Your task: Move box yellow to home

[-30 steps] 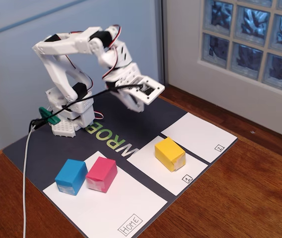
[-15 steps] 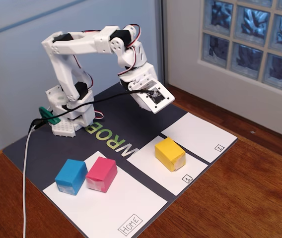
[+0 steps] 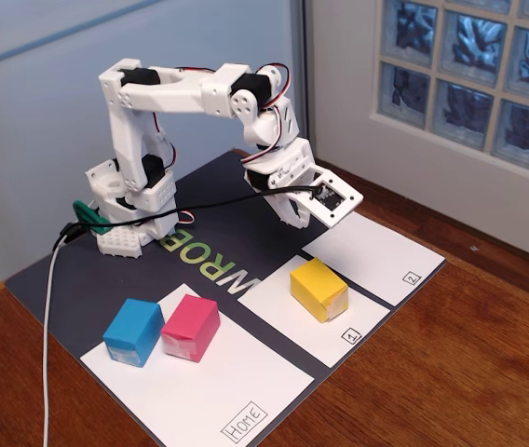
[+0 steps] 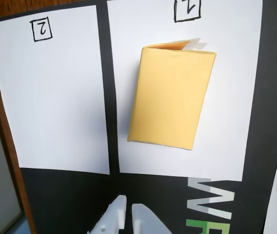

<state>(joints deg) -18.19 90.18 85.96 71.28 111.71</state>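
Presently the tool point(image 4: 128, 208), nearly closed and empty, hangs short of the box yellow point(image 4: 170, 95); descending unopened risks shoving it off-sheet.

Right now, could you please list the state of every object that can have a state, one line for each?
gripper: shut or nearly so, empty, above the dark mat, short of the yellow box.
yellow box: resting flat on the sheet marked 1, not held.
pink box: resting on the Home sheet, touching the blue box.
blue box: resting on the Home sheet.
sheet marked 2: bare.
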